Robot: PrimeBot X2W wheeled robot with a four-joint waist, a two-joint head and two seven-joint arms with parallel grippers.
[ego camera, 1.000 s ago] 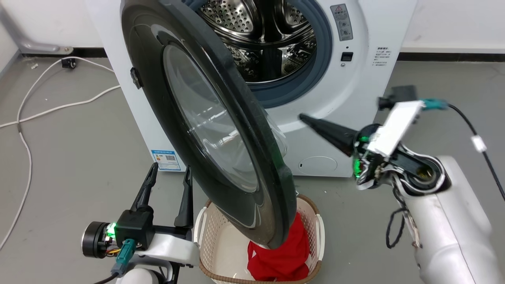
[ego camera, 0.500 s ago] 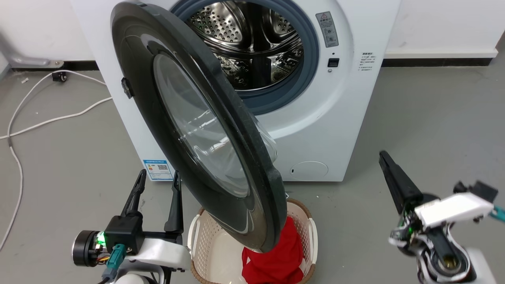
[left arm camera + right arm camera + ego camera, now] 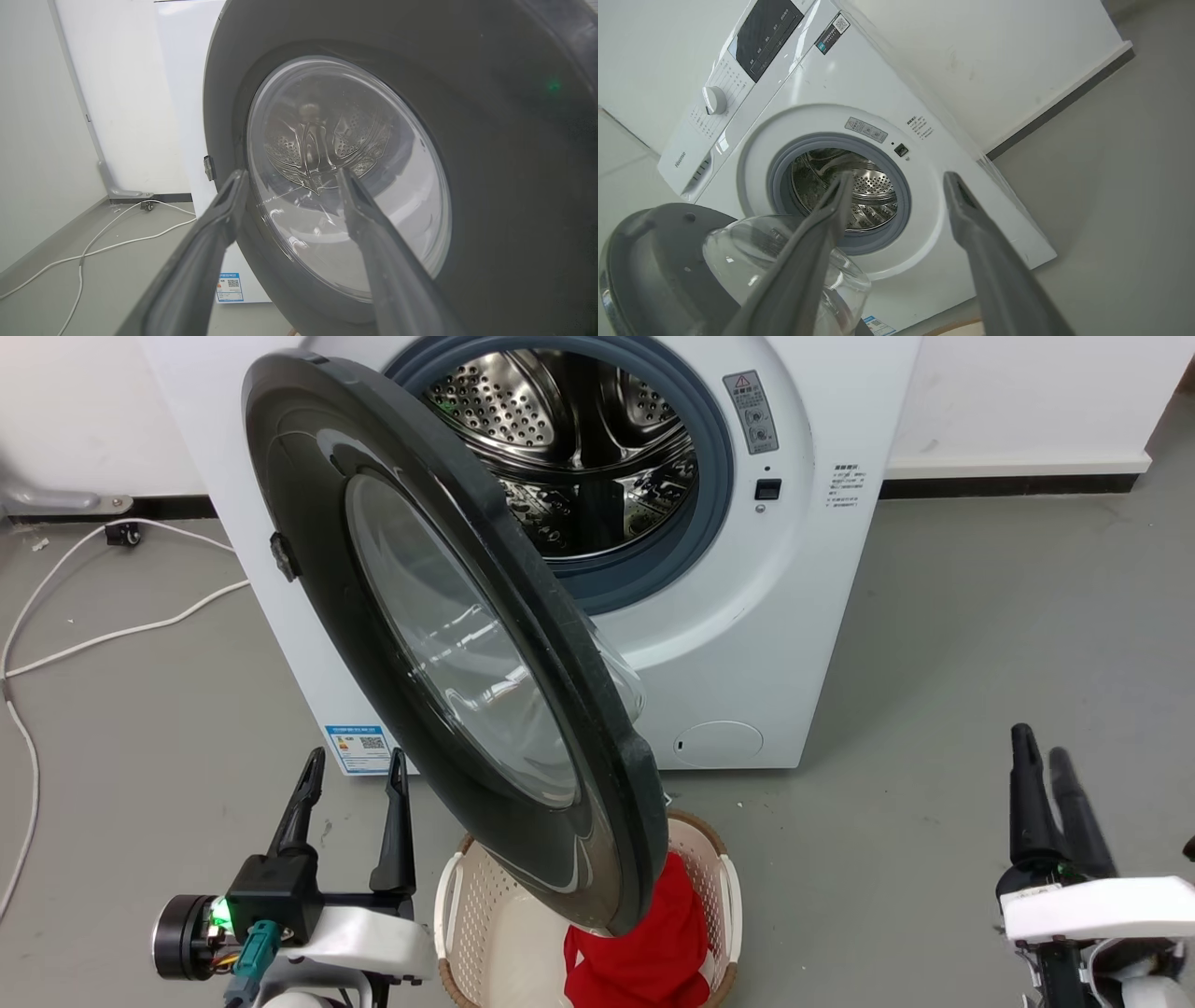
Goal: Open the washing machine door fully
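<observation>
Swung away from the door's free edge, the right gripper now stands at 4 o'clock in the head view, fingers up, wide open and empty; the camera has shifted as well. The door hangs partly open, slanting from 11 o'clock down to 6 o'clock across the washer. Its lower rim overlaps a basket at 6 o'clock that holds red cloth. The left gripper, at 7 o'clock, is spread and empty beside the door's outer face.

From the left wrist, the left gripper points at the door, whose glass sits at centre; whether they touch, I cannot tell. A cable lies at 8 o'clock.

From the right wrist, the right gripper is parted and empty, framing the drum. The door sits at 8 o'clock, and the washer runs up to 11 o'clock.
</observation>
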